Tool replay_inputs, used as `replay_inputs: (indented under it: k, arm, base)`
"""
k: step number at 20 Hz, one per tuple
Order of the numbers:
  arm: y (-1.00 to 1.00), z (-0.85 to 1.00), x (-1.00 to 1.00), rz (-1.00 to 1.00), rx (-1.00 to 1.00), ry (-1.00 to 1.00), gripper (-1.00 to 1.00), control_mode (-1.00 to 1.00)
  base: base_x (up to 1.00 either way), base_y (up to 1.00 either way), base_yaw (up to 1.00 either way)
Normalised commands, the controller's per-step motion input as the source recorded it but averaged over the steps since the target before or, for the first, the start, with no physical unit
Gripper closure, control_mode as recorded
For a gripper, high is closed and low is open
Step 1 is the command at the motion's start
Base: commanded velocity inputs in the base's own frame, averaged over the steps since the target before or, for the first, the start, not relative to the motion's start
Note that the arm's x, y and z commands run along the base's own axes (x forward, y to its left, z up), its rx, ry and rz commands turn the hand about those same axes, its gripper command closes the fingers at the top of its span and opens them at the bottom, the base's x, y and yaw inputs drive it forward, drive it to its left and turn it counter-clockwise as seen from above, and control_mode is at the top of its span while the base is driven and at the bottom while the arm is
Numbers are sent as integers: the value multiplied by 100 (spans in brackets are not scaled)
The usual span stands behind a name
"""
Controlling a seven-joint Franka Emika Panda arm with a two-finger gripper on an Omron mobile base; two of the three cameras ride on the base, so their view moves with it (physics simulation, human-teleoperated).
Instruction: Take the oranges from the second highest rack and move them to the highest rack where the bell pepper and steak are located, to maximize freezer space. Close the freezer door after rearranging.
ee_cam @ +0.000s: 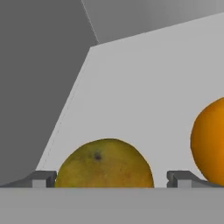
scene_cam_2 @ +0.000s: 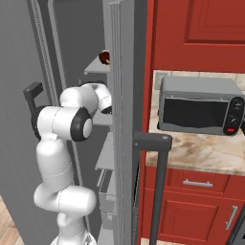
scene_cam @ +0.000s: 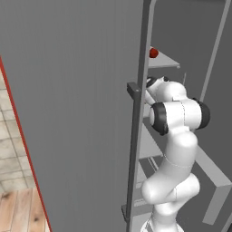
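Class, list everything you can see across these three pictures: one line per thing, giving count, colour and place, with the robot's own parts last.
oranges: two, orange-yellow; one between the fingertips, one at the hand view's right edge, both on a light-grey rack.
bell pepper: one, dark red, on the highest rack.
highest rack: one, light grey, above the arm.
freezer doors: two, matte grey, open, bar handles.
toaster oven: one, grey, on the counter.
counter: one, beige marble.
cabinets: red, around the counter.
arm: one, white, reaching into the freezer.
end effector: one, dark fingertips, open around the nearer orange.
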Motion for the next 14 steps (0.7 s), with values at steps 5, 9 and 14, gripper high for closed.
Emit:
replay_inputs:
  k: [5,9,14]
  arm:
    - [16,-30,0,0,0,3,100,-100]
    - [2,-29,0,0,0,11,100,-100]
    - [0,-14,0,0,0,5,100,-100]
  base:
    - [0,0,0]
    - [0,0,0]
    - [0,0,0]
